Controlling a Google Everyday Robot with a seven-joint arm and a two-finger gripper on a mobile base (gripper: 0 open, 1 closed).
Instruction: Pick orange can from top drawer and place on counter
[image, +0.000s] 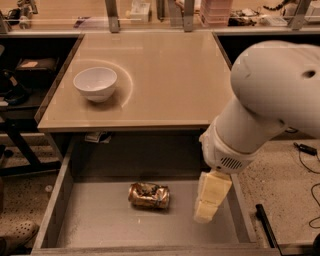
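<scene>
The orange can lies on its side, dented, on the flat grey bottom of the open top drawer, about mid-drawer. The gripper hangs from the large white arm and points down into the right part of the drawer, a short way to the right of the can and not touching it. It holds nothing. The beige counter spreads above the drawer.
A white bowl stands on the counter's left side. Shelving and dark clutter sit at the left, with a shoe at the bottom left corner. Cables and a dark bar lie on the speckled floor to the right. Stands and boxes line the counter's back edge.
</scene>
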